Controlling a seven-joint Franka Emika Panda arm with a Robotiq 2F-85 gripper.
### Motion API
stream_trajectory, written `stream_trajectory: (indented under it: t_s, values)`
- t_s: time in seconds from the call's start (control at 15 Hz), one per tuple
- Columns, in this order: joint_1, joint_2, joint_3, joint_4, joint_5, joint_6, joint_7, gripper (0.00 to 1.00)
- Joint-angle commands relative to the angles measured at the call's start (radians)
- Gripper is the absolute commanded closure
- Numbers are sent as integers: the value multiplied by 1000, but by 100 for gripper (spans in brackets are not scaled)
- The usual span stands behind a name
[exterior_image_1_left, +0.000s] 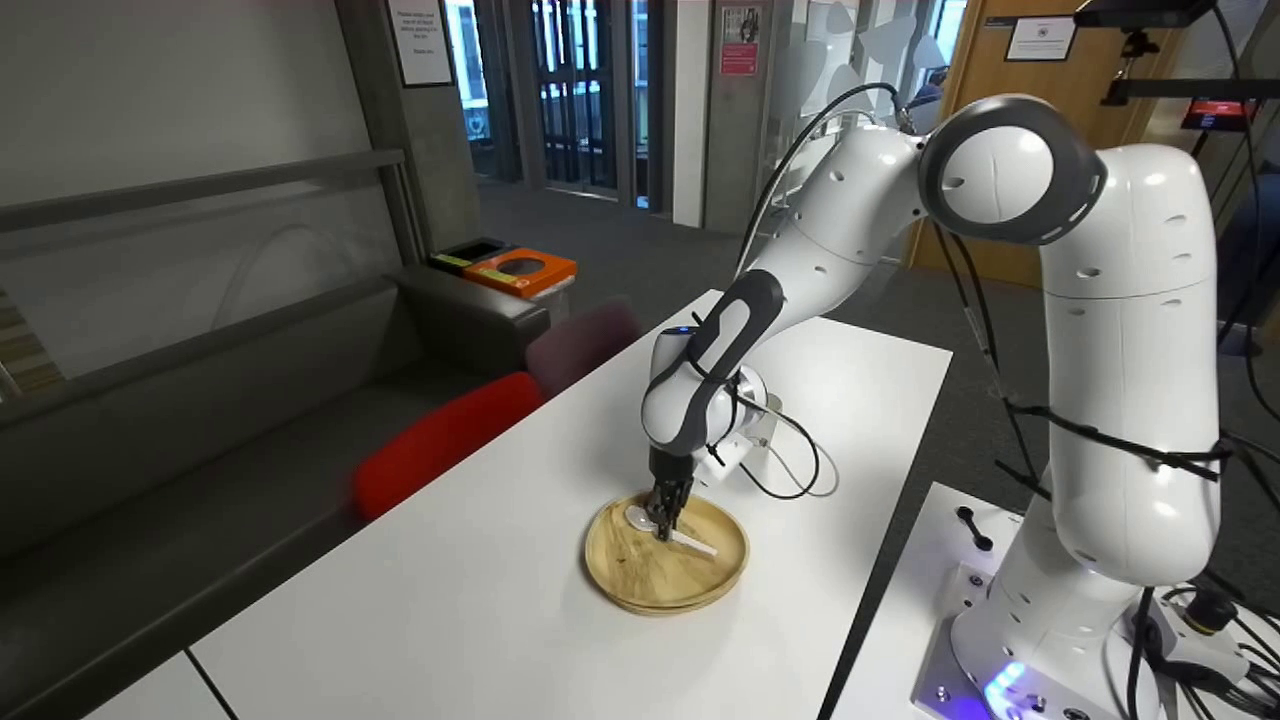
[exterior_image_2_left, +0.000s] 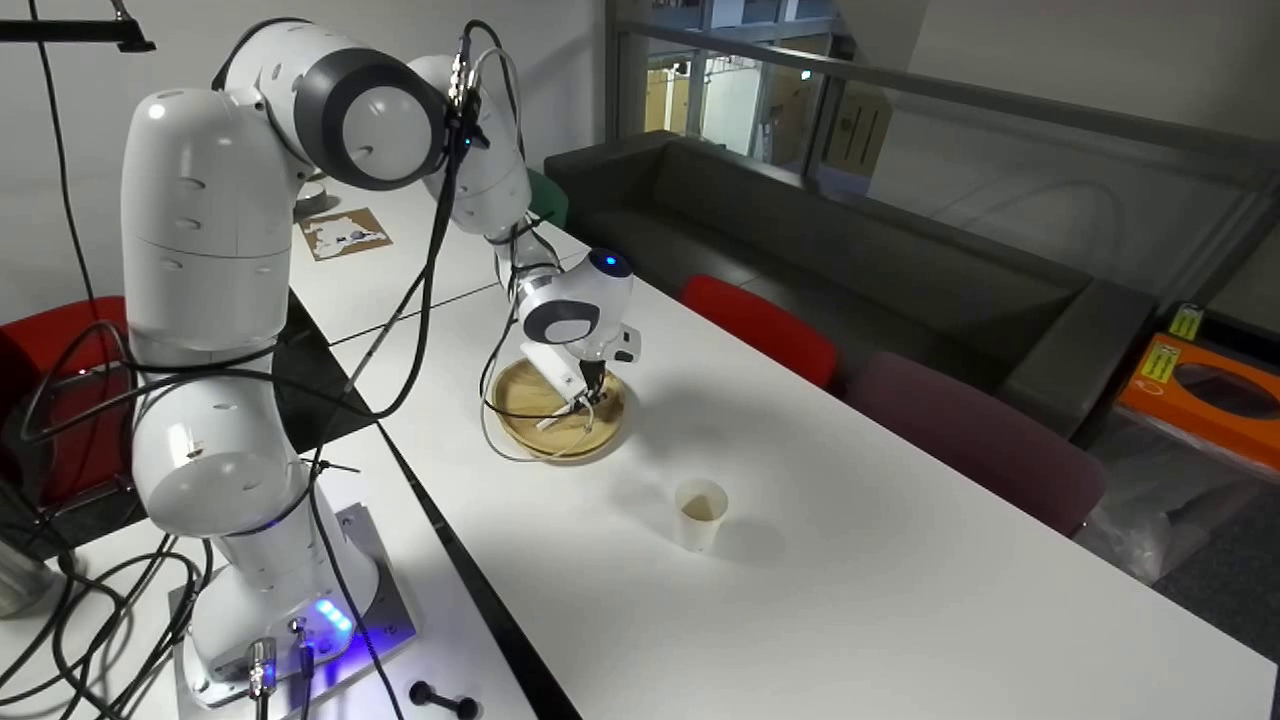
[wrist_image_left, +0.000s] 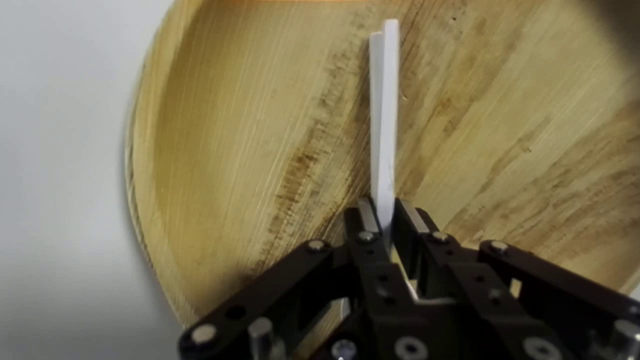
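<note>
Across the wooden plate (exterior_image_1_left: 625, 578) lies a white spoon (wrist_image_left: 388, 110), its round bowl on one side of the gripper (wrist_image_left: 387, 212) and the tail of its handle on the other. Whether it rests on the plate or sits just above it, I cannot tell. The gripper points down over the plate, its jaws a narrow gap apart and opening around the handle, near the bowl, so it appears to be letting go of the spoon. Close up, the handle shows as two white strips side by side; a ribbed shape or a second handle could explain that.

Judging by looks, the spoon should be very light and fairly stiff, perhaps plastic, smooth enough to twist or slide in a loose hold, and thin enough to snap if forced. The straight part of the handle seems the best place to take it.

Under the plate is a smooth white table (exterior_image_1_left: 420, 620). A pale cup (exterior_image_2_left: 698, 538) stands on it, apart from the plate. Past the plate, at the table's edge, is a red chair (exterior_image_1_left: 445, 440), with a grey sofa (exterior_image_1_left: 280, 480) behind; a purple chair (exterior_image_1_left: 585, 345) and an orange-topped bin (exterior_image_1_left: 555, 272) are farther from the plate. On the plate's opposite side stands the robot base (exterior_image_1_left: 1025, 600).
</note>
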Motion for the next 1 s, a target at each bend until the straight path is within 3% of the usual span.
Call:
stream_trajectory:
  t_s: [0.0,0.47,0.67,0.93]
  values:
    - [-3,-7,-5,2,-34,-2,34,49]
    - [-57,-104,17,-3,5,-71,-30,1]
    - [-108,-221,28,5,78,-157,-115,0]
    - [-134,-320,-86,82,89,-285,-199,0]
